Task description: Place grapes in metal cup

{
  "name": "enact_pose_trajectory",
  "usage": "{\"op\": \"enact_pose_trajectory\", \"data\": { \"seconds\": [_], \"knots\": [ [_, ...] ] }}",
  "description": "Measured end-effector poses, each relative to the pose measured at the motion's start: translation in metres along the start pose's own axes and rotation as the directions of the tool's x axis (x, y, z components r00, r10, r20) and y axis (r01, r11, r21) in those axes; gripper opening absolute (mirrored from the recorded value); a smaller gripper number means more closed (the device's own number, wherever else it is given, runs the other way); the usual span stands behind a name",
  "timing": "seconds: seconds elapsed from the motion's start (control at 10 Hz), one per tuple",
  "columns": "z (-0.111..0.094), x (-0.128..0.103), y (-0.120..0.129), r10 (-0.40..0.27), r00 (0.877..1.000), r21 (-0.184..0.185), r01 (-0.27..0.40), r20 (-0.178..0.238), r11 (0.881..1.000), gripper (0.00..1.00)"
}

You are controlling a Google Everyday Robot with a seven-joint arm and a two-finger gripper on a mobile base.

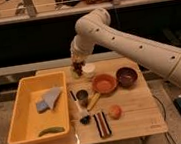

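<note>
The grapes (77, 67), a small dark bunch, hang at the tips of my gripper (76, 63) over the back left of the wooden table (135, 115). The gripper is shut on them and points down at a slant. The metal cup (82, 95), dull grey with a dark inside, stands upright nearer the front, a short way below the gripper in the picture and beside the yellow bin. Cup and grapes are well apart.
A pale green cup (75, 74) and a white dish (88, 69) sit right under the gripper. An orange bowl (104, 83) and a dark bowl (126, 75) stand to the right. Toward the front are an orange fruit (115, 112), a dark lump with a pale handle (85, 119) and a striped item (102, 124). The yellow bin (20, 121) holds a cloth.
</note>
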Motion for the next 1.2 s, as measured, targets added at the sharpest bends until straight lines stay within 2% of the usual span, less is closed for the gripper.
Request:
{"op": "enact_pose_trajectory", "data": {
  "seconds": [0.3,0.6,0.8,1.2],
  "knots": [
    [-0.004,-0.032,-0.008,-0.056,0.997,0.018,0.055,0.050,0.998,0.01],
    [0.006,-0.057,-0.010,-0.089,0.992,0.002,0.089,0.086,0.996,0.01],
    [0.014,-0.067,-0.007,-0.091,0.990,-0.002,0.091,0.108,0.996,0.01],
    [0.032,-0.088,0.005,-0.076,0.985,0.016,0.074,0.156,0.997,0.01]
  ]
}}
